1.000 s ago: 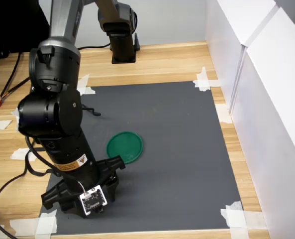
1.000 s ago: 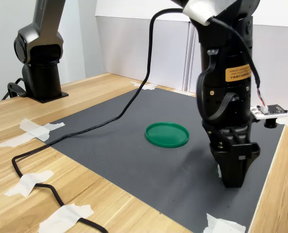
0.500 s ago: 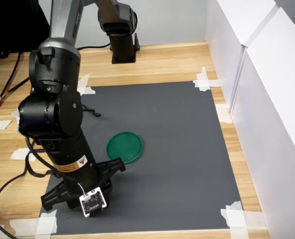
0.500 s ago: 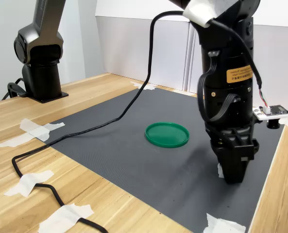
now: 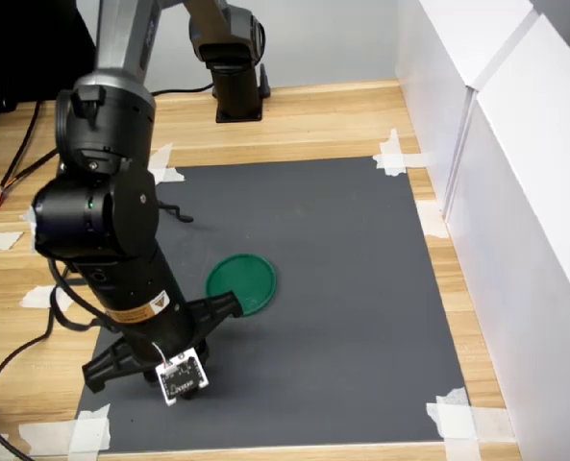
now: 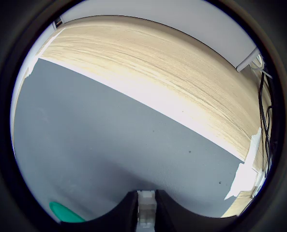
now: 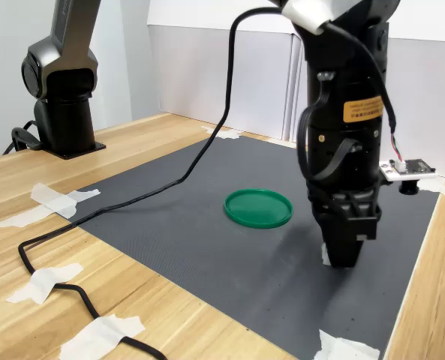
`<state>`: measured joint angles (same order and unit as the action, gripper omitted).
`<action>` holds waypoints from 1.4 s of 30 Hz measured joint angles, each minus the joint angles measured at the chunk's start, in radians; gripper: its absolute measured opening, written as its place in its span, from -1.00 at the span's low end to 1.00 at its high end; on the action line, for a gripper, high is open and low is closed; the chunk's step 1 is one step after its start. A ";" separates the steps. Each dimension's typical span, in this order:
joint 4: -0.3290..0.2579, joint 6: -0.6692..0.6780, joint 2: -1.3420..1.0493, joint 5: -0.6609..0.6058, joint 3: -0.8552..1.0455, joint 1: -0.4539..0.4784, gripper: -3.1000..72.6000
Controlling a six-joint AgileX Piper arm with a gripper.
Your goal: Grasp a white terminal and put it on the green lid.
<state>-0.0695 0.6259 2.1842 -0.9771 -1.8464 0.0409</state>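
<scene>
Nearest, in the wrist view: gripper (image 6: 146, 212) closed on the terminal (image 6: 146, 209), just above the mat (image 6: 109, 150). Grasp looks done; next, likely a lift and carry to the lid (image 7: 258, 207) nearby. Beyond, cable (image 7: 169, 184) and arm base (image 7: 61, 82); nothing blocking.

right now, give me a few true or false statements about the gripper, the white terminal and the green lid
1. The white terminal sits between the gripper's fingers in the wrist view. True.
2. The green lid is stacked on a second lid. False: it lies alone, flat on the grey mat.
3. The gripper hangs directly over the green lid. False: in both exterior views it is off to one side.
4. Nothing rests on the green lid. True.
5. White tape holds the mat's corners. True.
</scene>
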 joint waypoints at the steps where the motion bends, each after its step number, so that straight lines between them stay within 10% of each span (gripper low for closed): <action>1: 0.002 0.000 -0.020 -0.007 0.000 0.000 -0.70; 22: -0.054 0.038 -0.368 -0.236 0.157 -0.070 -0.70; 42: -0.024 0.228 -0.481 0.279 0.718 -0.070 -0.70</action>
<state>-0.0934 0.8542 1.7030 -0.6981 -1.1281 -0.0288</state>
